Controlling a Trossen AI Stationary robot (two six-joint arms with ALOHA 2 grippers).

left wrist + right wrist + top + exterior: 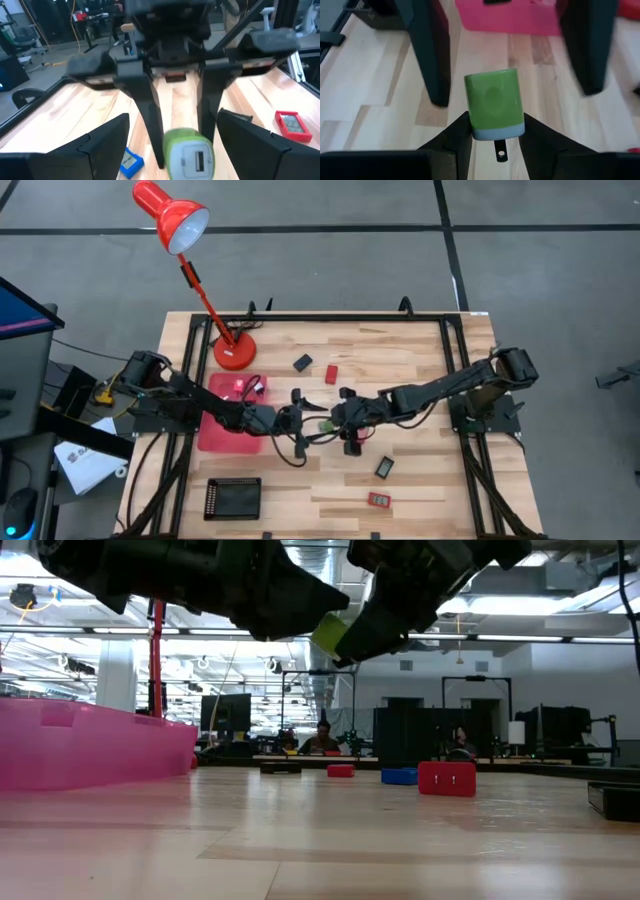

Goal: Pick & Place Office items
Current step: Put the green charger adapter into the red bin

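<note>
Both arms meet at the centre of the high view, above the wooden table (420, 340).

Right claw (496, 131): closed on a small green block (494, 102) with a pale end, pinched between its two dark fingers and held up off the table. In the low view the green block (328, 632) shows high in the frame, upper centre, well clear of the boards.

Left claw (300, 418): spread wide. In the right wrist view its two fingers (431, 55) stand on either side of the green block, not touching it. Nothing in its grip.

Other office items, high view:
- black piece (302, 363) and red piece (331, 373), just above centre, near each other
- dark piece (385, 467) at lower centre-right
- red piece (378, 500) at the bottom, right of centre
- small pieces (250, 386) inside the pink tray (222, 432), left of centre

Black tray (232, 498) at lower left. Red desk lamp (185, 240) at upper left, its base (234, 352) on the table.
</note>
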